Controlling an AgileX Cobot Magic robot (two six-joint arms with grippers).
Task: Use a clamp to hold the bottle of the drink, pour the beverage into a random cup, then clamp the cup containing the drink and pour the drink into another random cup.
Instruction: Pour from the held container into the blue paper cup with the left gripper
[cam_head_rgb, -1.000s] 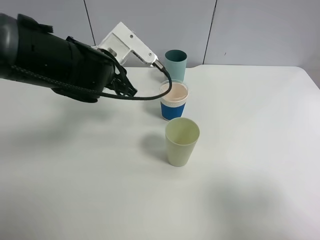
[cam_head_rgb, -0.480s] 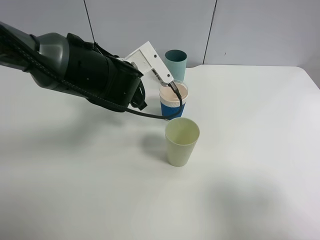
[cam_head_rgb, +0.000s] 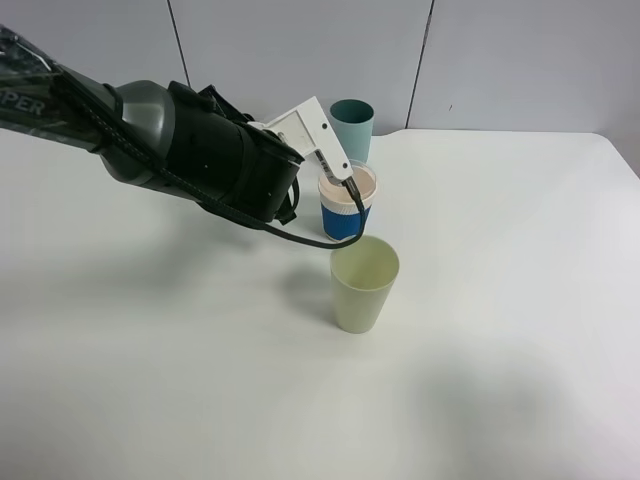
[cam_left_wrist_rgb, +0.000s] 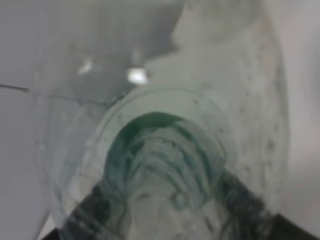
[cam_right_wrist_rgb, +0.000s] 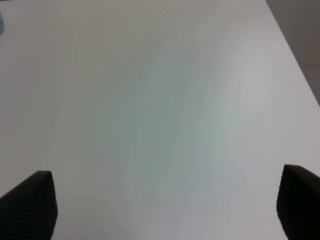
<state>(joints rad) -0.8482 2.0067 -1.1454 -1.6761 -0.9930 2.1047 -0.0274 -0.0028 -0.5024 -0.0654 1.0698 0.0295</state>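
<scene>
table (cam_head_rgb: 520, 300): open surface 3 o'clock of pale green cup (cam_head_rgb: 364, 285) | left gripper (cam_head_rgb: 348, 185): left of blue-banded cup (cam_head_rgb: 345, 218), clamps bottle (cam_left_wrist_rgb: 165, 150), wrist view only | right gripper (cam_right_wrist_rgb: 165, 202): jaws apart

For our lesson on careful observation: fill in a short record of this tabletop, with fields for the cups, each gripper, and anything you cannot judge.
Cups: teal cup at the back, blue-banded cup in the middle, pale yellow-green cup in front
Cup pose: all upright on the white table
Left gripper: shut, fingertips left of the blue-banded cup
Right gripper: open, nothing between its fingers
Liquid in cups: cannot tell
Left wrist view: too blurred to read
</scene>
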